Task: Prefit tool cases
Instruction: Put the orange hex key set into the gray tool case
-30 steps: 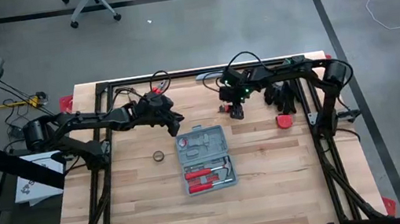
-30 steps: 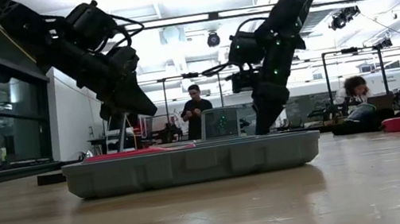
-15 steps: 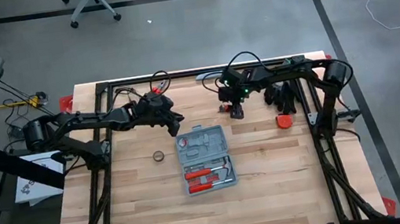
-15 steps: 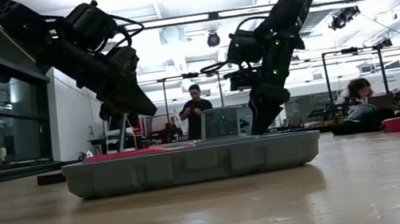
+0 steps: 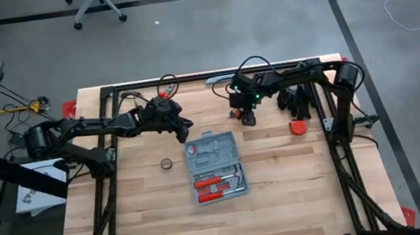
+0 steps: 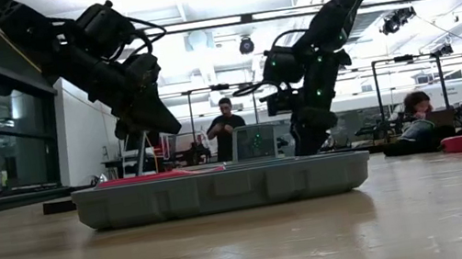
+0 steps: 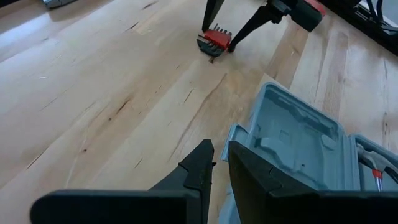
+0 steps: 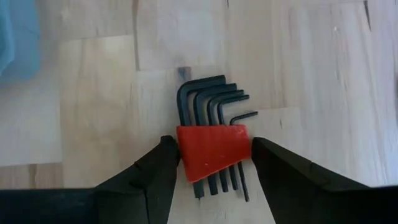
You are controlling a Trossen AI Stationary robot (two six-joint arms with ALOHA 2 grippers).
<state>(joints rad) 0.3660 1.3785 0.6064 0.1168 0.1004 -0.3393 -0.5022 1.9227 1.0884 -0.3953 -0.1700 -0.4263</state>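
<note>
The grey-blue tool case (image 5: 216, 167) lies open and flat on the wooden table, with red-handled tools in its near half; it also shows in the low view (image 6: 222, 189) and the left wrist view (image 7: 298, 143). My left gripper (image 5: 187, 129) (image 7: 221, 152) hovers above the case's far left corner, open by a narrow gap with nothing between its fingers. My right gripper (image 5: 248, 118) (image 8: 211, 144) points down, open, over a set of black hex keys (image 8: 208, 93) in a red holder (image 7: 216, 37) lying on the table beyond the case. One finger stands on each side of the holder. My right gripper's fingers (image 8: 163, 155) stand close against the two sides of the red holder (image 8: 214, 152), coming from above, pointing down. Whether they touch it, I cannot tell. The hex key set lies flat on the table.
A small roll of tape (image 5: 167, 164) lies left of the case. A red object (image 5: 299, 127) and dark items (image 5: 295, 100) sit near the right arm's base. People (image 6: 228, 125) are in the room behind the table.
My right gripper has come down toward the hex key set and rolled slightly, staying open. The left gripper and the case have kept still.
</note>
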